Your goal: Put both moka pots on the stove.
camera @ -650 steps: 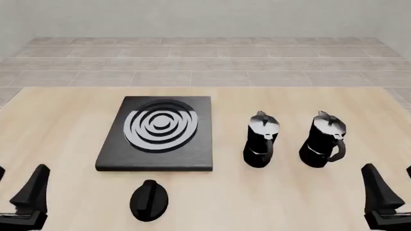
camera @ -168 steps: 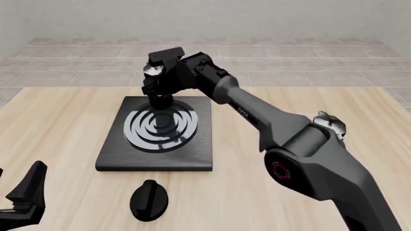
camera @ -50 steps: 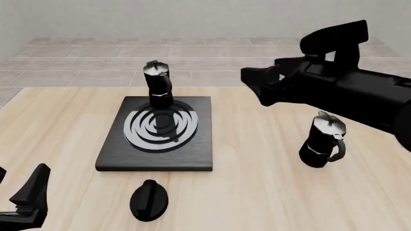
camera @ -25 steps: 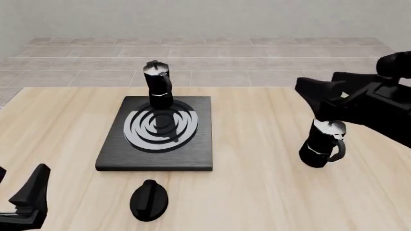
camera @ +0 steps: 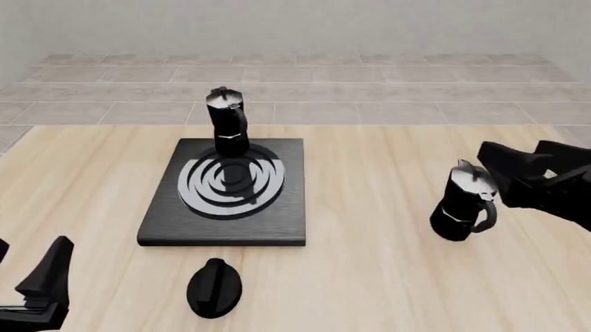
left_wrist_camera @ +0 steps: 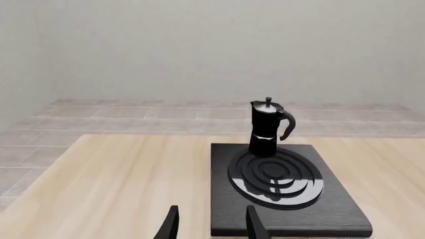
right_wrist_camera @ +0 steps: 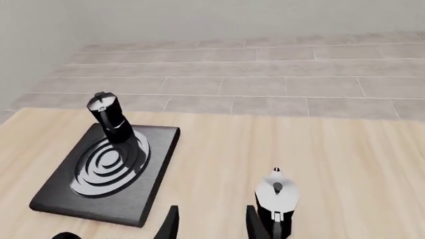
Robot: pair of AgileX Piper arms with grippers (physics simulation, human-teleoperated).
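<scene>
One moka pot (camera: 227, 124) (left_wrist_camera: 267, 127) (right_wrist_camera: 109, 116) stands upright on the far edge of the stove (camera: 277, 211) (left_wrist_camera: 332, 209) (right_wrist_camera: 156, 169), with no gripper near it. The other moka pot (camera: 464, 204) (right_wrist_camera: 277, 200) stands upright on the table to the right of the stove. My right gripper (camera: 503, 173) (right_wrist_camera: 210, 226) hovers open just right of and slightly above this pot, apart from it and holding nothing. At the near left corner of the table my left gripper (camera: 26, 268) (left_wrist_camera: 210, 226) is open and empty, well short of the stove.
A black oval knob (camera: 214, 287) (right_wrist_camera: 63, 235) lies on the table just in front of the stove. Light wooden tabletop (camera: 369, 277) runs between the stove and the right pot. Tiled floor lies beyond the far table edge.
My right arm has swung right and down, from high over the middle of the table to beside the right pot. Both pots and the left arm stayed put.
</scene>
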